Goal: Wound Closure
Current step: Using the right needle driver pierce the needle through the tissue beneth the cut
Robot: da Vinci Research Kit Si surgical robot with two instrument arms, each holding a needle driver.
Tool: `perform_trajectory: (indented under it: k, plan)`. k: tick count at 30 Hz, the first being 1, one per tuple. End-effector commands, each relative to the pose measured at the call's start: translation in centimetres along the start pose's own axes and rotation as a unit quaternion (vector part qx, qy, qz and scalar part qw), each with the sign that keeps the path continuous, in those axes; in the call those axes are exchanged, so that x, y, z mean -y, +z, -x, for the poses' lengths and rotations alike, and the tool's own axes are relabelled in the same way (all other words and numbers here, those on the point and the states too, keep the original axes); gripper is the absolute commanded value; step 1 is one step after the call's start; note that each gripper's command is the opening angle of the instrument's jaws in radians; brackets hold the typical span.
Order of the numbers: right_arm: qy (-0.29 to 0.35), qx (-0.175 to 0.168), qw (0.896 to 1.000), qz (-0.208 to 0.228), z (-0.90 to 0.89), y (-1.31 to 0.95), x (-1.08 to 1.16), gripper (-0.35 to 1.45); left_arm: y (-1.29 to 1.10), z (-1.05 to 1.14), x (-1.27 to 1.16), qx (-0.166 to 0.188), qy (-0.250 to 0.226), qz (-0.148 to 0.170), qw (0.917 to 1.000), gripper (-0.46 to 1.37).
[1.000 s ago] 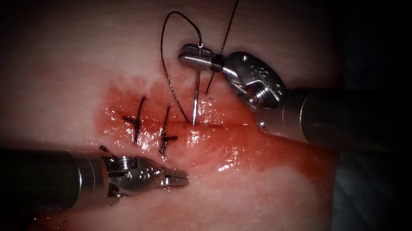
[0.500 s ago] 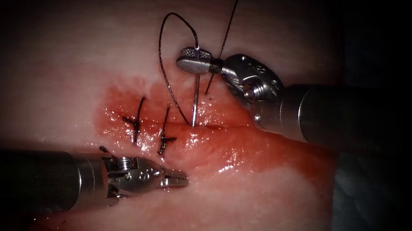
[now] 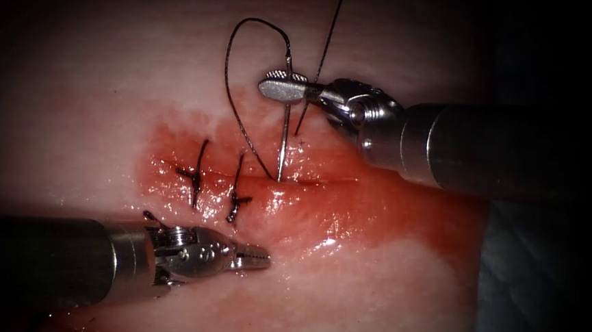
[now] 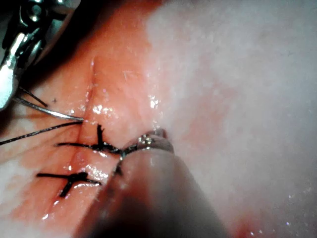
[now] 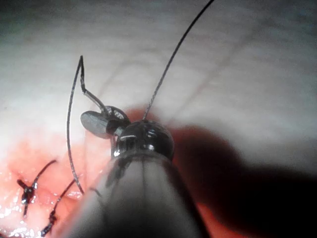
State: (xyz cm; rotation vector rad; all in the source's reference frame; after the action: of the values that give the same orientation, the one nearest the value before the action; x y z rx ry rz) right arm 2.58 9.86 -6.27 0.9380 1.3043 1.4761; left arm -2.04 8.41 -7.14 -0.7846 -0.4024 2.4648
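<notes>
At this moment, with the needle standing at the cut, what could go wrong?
The right pincer holds the needle near its thread end, far from the tip at the cut, so the needle might twist in the grip. The thread loops close beside the needle and could snag on it. The left pincer, holding nothing, lies away from the cut and gives the tissue no support.

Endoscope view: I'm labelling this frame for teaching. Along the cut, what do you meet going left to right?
First finished stitch → second finished stitch → thread running down to the cut → needle, tip at the cut, held near its tail end by the right tool.
</notes>
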Motion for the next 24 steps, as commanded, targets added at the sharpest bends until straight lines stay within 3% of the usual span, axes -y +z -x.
perform_trajectory:
  k: [1, 7, 12, 18, 24]
  plan:
    - [0.013, 0.0, 1.0, -0.001, 0.01, 0.02, 0.02, -0.35, 0.0, 0.0, 0.0, 0.0, 0.0, 0.002, 1.0, -0.09]
    - [0.076, 0.009, 0.997, -0.01, 0.14, 0.08, 0.12, -0.35, -0.03, 0.02, 0.01, 0.0, 0.001, 0.003, 1.0, -0.1]
    - [0.181, 0.027, 0.983, 0.011, 0.25, 0.07, 0.17, -0.35, -0.04, 0.03, 0.02, 0.0, 0.001, 0.004, 1.0, -0.12]
    - [0.209, 0.063, 0.974, 0.059, 0.43, 0.07, 0.16, -0.35, -0.06, 0.04, 0.02, 0.0, 0.001, 0.004, 1.0, -0.12]
    - [0.208, 0.079, 0.973, 0.067, 0.5, 0.07, 0.2, -0.35, -0.09, 0.04, 0.0, 0.001, 0.001, 0.004, 1.0, -0.13]
